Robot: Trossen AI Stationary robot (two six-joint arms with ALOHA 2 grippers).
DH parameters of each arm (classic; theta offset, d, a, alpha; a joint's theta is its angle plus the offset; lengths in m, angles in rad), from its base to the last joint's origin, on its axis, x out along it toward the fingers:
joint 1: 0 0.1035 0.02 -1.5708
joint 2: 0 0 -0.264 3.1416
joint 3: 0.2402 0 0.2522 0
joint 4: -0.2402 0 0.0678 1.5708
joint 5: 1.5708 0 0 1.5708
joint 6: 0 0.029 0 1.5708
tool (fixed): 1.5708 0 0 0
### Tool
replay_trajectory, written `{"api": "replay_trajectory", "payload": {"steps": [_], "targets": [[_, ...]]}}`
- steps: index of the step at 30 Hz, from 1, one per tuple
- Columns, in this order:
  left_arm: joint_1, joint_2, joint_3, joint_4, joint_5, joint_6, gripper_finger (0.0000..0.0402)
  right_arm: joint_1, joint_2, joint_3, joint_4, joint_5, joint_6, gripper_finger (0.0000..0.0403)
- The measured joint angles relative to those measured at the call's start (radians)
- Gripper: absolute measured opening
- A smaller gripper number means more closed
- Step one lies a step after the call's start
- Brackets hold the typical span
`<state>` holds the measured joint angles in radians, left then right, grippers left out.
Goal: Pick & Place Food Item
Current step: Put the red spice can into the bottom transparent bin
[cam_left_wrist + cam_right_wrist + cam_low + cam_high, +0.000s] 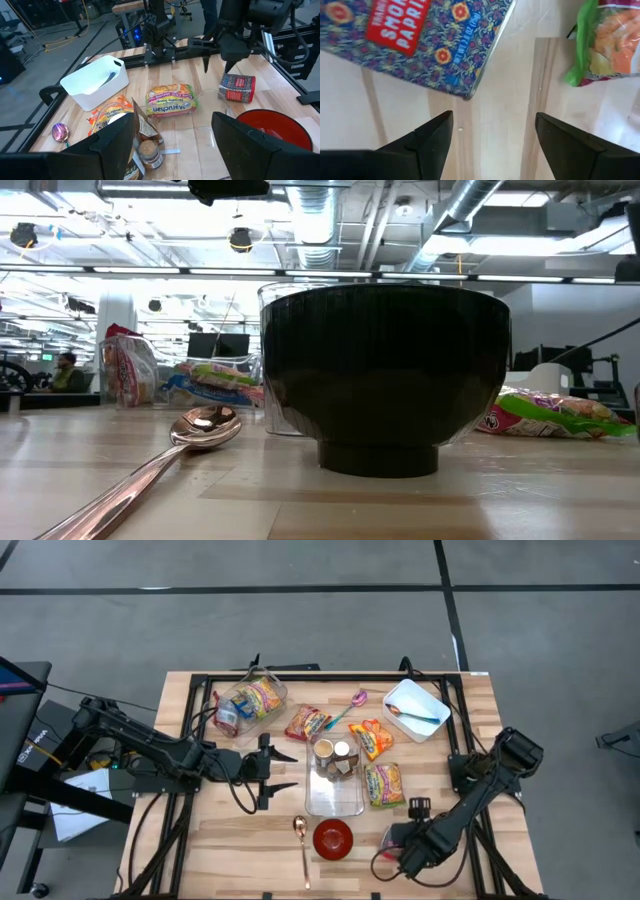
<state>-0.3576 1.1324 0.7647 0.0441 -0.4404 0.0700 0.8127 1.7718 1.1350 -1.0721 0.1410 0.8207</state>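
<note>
A red and blue paprika tin [420,40] lies flat on the table near its front right; it also shows as the tin [237,87] in the left wrist view. My right gripper [216,67] points down just above and beside the tin. It is open [492,130], with only bare wood between its fingers. My left gripper [283,770] is open and hangs level at the table's middle left. It faces a clear container [335,790] that holds spice jars [332,750]. A ramen packet [171,101] lies flat right of the container.
A bowl [333,837], red inside and dark outside, and a copper spoon [300,840] sit at the front. A white bin [415,708], a clear tub of packets [250,702], snack packets [307,723] and an orange packet [372,738] lie farther back. A green-edged packet [610,40] lies near the tin.
</note>
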Motion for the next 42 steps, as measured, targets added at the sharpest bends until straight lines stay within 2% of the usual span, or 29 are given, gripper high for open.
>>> {"api": "replay_trajectory", "payload": {"steps": [9, 12, 15, 20, 23, 27, 31, 35, 42], "targets": [[0.0, 0.0, 0.0, 0.0, 0.0, 0.0, 0.0257, -0.015, -0.002, 0.144, -0.021, 0.02, 0.066, 0.0283], [0.0, 0.0, 0.0, 0.0, 0.0, 0.0, 0.0257, -0.04, -0.002, 0.18, -0.051, 0.001, 0.104, 0.0307], [0.0, 0.0, 0.0, -0.002, 0.0, 0.0, 0.0257, -0.056, -0.002, 0.197, -0.073, 0.018, 0.063, 0.0337], [0.0, 0.0, 0.0, -0.006, 0.001, 0.0, 0.0257, -0.051, -0.002, 0.201, -0.041, 0.016, -0.05, 0.0373], [0.0, 0.0, 0.0, -0.006, 0.001, 0.0, 0.0257, -0.03, 0.001, 0.201, -0.042, 0.029, -0.196, 0.0384], [0.0, 0.0, 0.0, -0.007, 0.001, 0.0, 0.0257, 0.021, 0.003, 0.201, -0.04, 0.092, -0.455, 0.0388], [0.0, 0.0, 0.0, -0.007, 0.001, 0.0, 0.0257, 0.037, 0.003, 0.201, -0.035, 0.106, -0.566, 0.0389], [0.0, 0.0, 0.0, -0.008, 0.001, -0.01, 0.0257, 0.043, 0.003, 0.201, 0.011, 0.183, -0.698, 0.0389], [0.0, 0.0, 0.0, -0.022, 0.002, -0.051, 0.0257, 0.043, 0.012, 0.201, 0.041, 0.196, -0.841, 0.0389]]}}
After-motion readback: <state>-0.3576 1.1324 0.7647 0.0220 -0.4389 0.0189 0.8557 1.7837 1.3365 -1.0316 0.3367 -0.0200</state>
